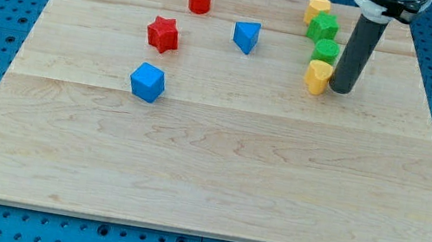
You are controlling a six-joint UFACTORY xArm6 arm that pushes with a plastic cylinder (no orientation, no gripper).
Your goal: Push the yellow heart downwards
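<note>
Now our tip [340, 91] sits just right of the yellow heart [318, 77] in the upper right of the frame, maybe touching it; it grips nothing. The heart is high, so the push down looks hardly begun. The wooden board [214, 182] below lies bare.

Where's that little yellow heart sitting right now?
The yellow heart sits toward the view's upper right of the wooden board, at the bottom of a column of blocks, just below a green block. My tip is right beside it on the view's right.
</note>
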